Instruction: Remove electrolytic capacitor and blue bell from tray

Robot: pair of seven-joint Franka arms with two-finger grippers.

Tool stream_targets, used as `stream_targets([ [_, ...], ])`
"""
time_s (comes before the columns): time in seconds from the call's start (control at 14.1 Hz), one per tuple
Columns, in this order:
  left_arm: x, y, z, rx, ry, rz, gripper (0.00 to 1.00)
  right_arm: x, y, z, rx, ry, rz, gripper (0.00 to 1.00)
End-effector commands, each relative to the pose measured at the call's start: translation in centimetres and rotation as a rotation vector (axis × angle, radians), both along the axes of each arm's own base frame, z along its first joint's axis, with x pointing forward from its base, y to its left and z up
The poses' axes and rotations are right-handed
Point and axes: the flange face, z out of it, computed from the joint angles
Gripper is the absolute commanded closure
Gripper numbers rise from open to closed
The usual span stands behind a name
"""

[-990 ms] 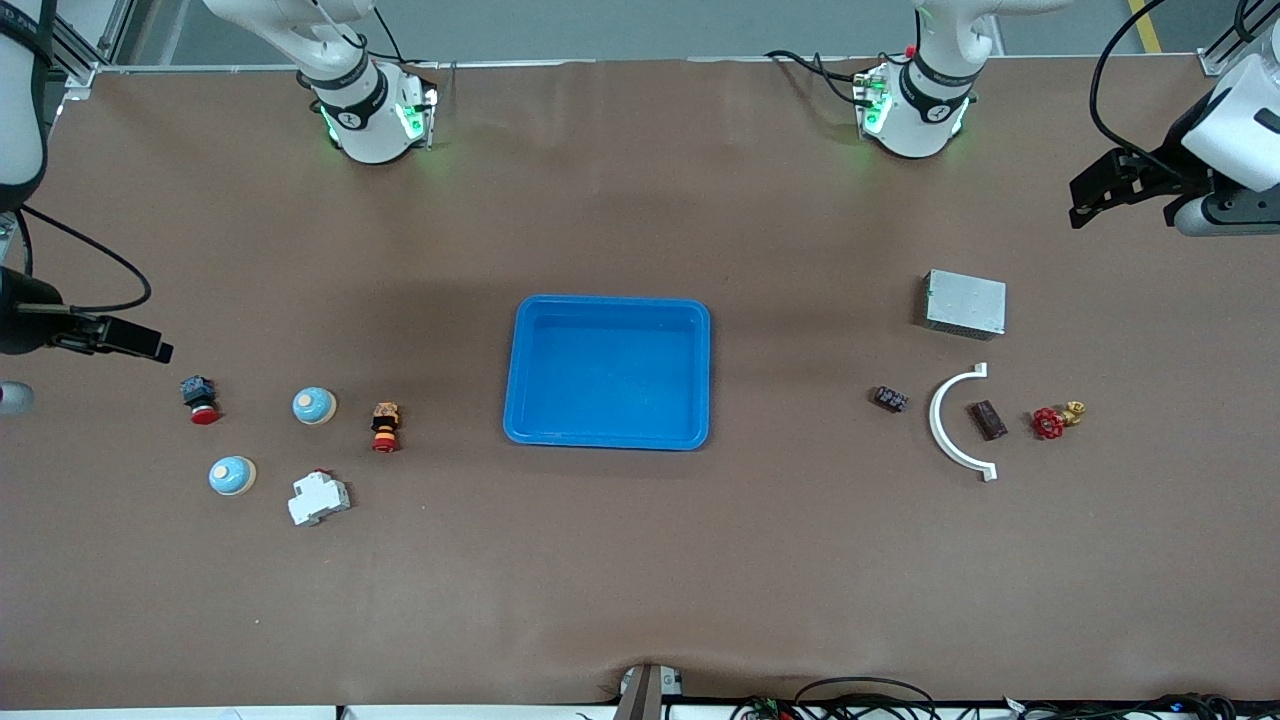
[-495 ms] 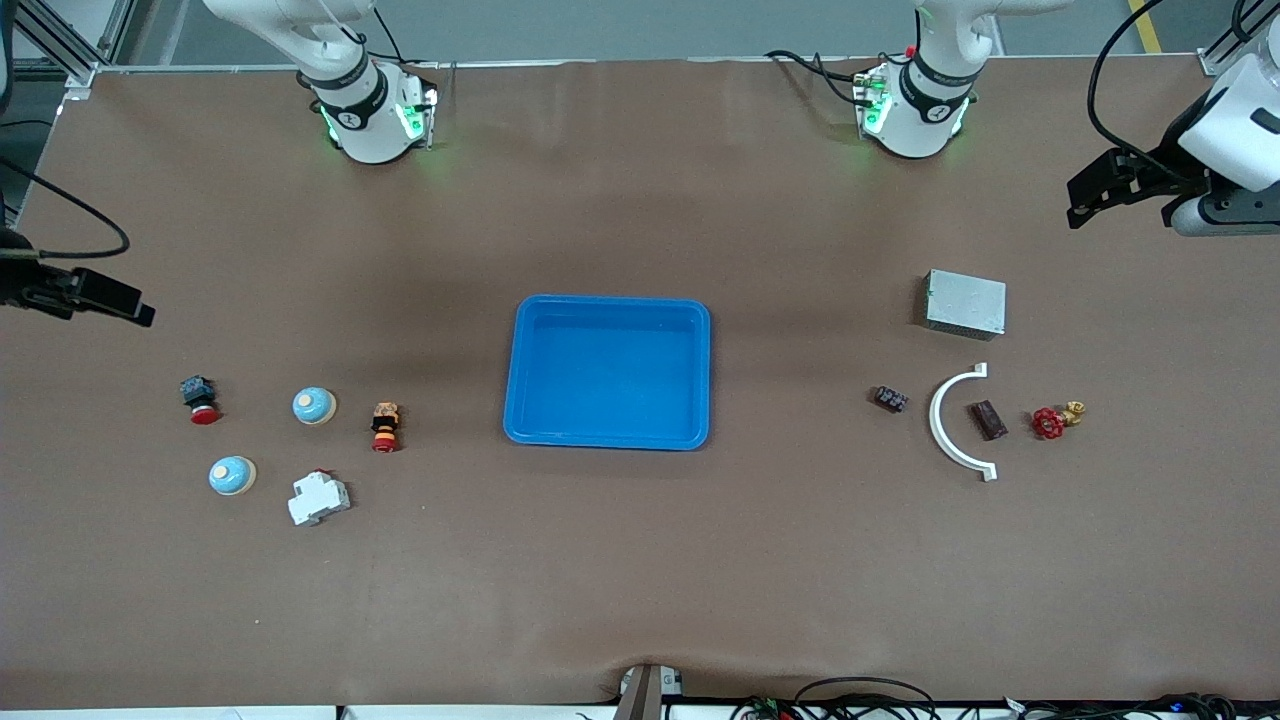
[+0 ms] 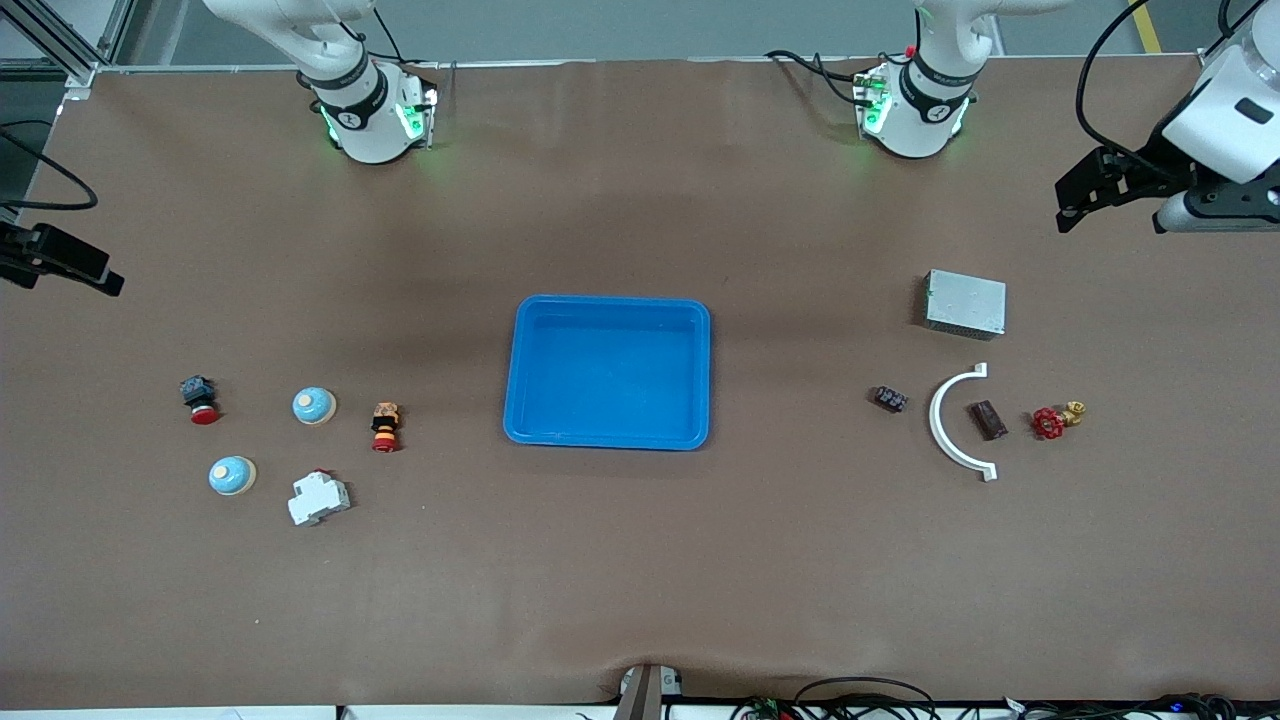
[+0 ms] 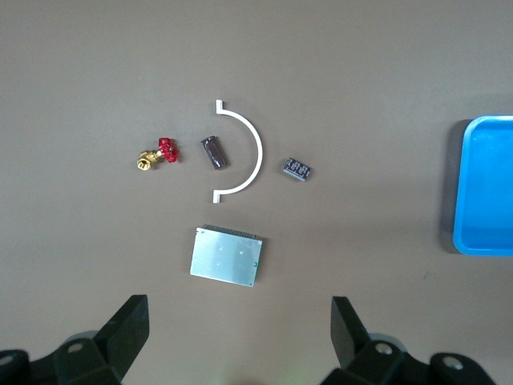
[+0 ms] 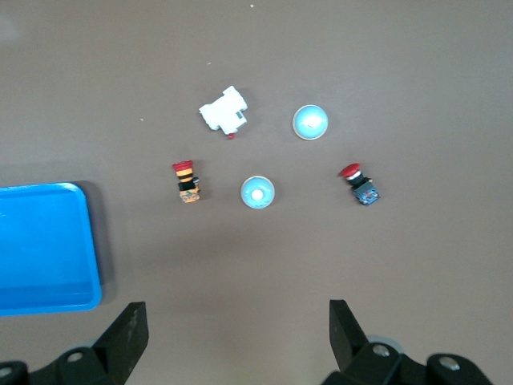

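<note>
Brown paper covers the table, and both arms hang above its two ends. At the left arm's end, the left gripper is up in the air with its fingers spread wide and empty; under it lies a grey metal box, and nearer the front camera a white curved bracket cups a dark brown capacitor, with a red valve on the outer side and a small black part toward the tray. At the right arm's end, the right gripper is likewise wide and empty, over bare table. Nearer the camera lie two pale blue bells (one closer to the tray, one nearer the camera), a red push button, a striped button and a white breaker. Midway sits the empty blue tray.
</note>
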Motion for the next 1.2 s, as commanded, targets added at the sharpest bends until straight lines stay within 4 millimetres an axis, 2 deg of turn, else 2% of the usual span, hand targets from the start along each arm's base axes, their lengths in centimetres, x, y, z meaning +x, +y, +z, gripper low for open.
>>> stream_targets([
  [0.0, 0.5, -0.8, -0.1, 0.021, 0.0, -0.007, 0.0, -0.9, -0.5, -0.5, -0.024, 0.008, -0.002, 0.0],
  [0.21, 0.6, -0.7, -0.2, 0.021, 0.001, -0.01, 0.0, -1.6, -0.5, -1.2, -0.023, -0.01, 0.001, 0.0],
  [0.5, 0.4, -0.7, 0.3, 0.022, -0.006, -0.018, 0.0, -2.1, -0.5, -0.7, -0.022, -0.013, 0.001, 0.0],
  [1.13, 0.8, -1.1, 0.0, 0.022, -0.003, -0.026, 0.0, -2.2, -0.5, -0.7, -0.026, -0.011, 0.003, 0.0],
])
